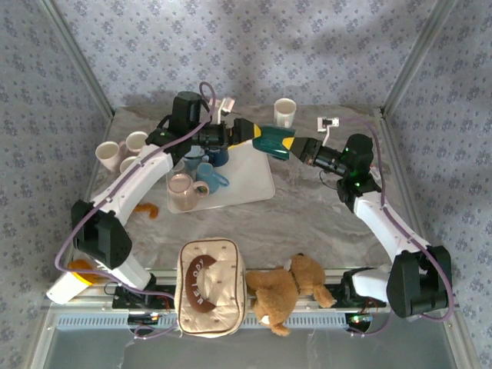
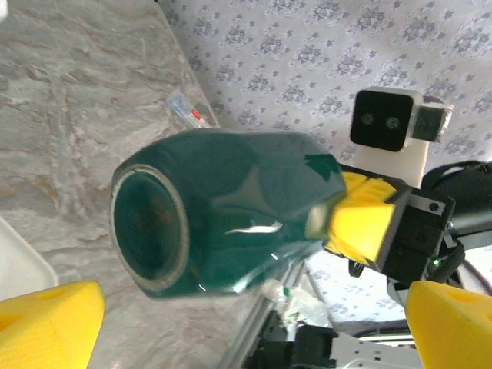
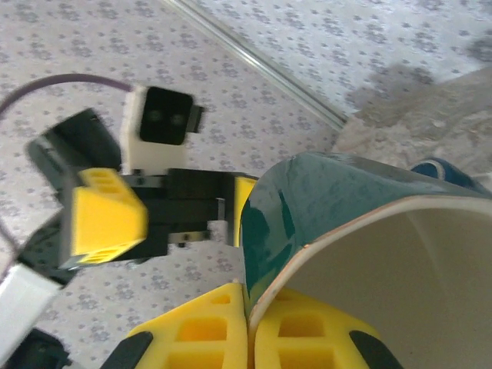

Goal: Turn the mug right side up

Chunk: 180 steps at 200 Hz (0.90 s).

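You've got the green mug (image 1: 270, 141) sideways in mid-air over the desk (image 1: 323, 215), just past the white tray (image 1: 257, 181). Your right hand (image 1: 290, 145) pinches its rim wall and carries the weight. Your left hand (image 1: 246, 132) is spread wide at the base end, not gripping. Looks like a handover for reorienting.

On the marble table (image 1: 323, 219) we see a white tray (image 1: 250, 173) holding blue mugs (image 1: 211, 178), with a pink glass mug (image 1: 182, 192) at its near left corner. Cream cups (image 1: 108, 154) stand left of it, a white cup (image 1: 285, 112) at the back. At the near edge a teddy bear (image 1: 288, 288) lies just beside a beige pouch (image 1: 211, 286).
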Tool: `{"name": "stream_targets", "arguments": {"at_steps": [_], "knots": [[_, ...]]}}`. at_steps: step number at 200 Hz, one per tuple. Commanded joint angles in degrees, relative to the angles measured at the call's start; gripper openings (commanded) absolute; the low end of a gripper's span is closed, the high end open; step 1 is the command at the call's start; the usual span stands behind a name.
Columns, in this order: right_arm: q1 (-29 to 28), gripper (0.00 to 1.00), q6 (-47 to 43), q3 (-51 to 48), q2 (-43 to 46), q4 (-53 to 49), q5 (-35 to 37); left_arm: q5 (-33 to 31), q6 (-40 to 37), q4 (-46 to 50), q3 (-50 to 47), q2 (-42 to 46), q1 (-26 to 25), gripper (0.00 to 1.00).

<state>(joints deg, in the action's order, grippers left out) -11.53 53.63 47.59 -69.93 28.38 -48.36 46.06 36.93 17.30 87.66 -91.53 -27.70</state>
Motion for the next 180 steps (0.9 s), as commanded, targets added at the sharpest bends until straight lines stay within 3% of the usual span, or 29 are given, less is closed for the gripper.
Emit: {"name": "stream_targets", "arguments": {"at_steps": [1, 91, 124, 180], "knots": [[0.8, 0.01, -7.8, 1.7, 4.0, -6.2, 2.8, -4.7, -8.9, 7.1, 1.7, 3.6, 0.0, 1.00], [2.3, 0.00, -30.1, 8.7, 8.0, -37.8, 15.6, -12.1, -15.7, 10.0, -2.3, 6.1, -0.4, 1.00], [2.7, 0.00, -35.5, 14.3, 5.3, -50.3, 20.9, -12.6, -15.3, 9.9, -2.7, 5.4, -1.0, 1.00], [4.8, 0.00, -41.1, 25.4, -5.0, -60.7, 26.8, -14.9, -16.7, 11.6, -2.7, 4.9, -1.8, 1.00]]}}
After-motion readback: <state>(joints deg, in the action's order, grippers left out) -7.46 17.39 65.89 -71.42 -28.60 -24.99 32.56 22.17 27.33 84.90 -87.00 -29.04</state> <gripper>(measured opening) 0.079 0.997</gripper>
